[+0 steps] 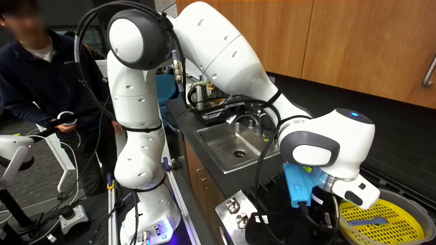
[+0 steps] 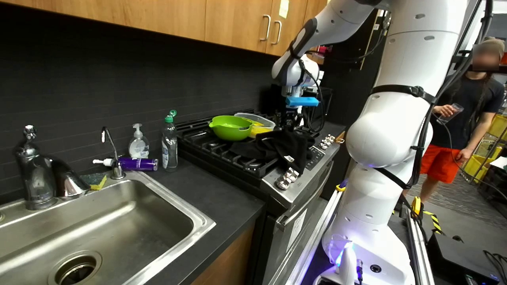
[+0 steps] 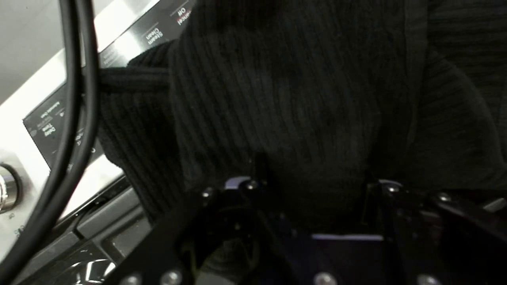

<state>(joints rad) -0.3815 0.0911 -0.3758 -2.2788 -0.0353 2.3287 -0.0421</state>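
In an exterior view: stainless sink (image 2: 158, 206) near left, chrome faucet (image 2: 37, 180) along its far side, toward the left. Purple bottle (image 2: 138, 164) lying on its side by the sink's far right corner. Pump bottle (image 2: 138, 148) upright just behind it; green-capped clear bottle (image 2: 170, 146) upright, slightly right. Dark counter (image 2: 206, 194) runs right to the gas stove (image 2: 301, 186). Green bowl (image 2: 229, 130) on the stove, far left part. Just right of it, yellow colander (image 1: 405, 228) inside a translucent bowl (image 1: 425, 221); blue utensil (image 1: 368, 221) lying in the colander. Wooden cabinets (image 2: 158, 16) overhead, doors closed. Kettle (image 1: 202, 93) upright, far beyond the sink in an exterior view.
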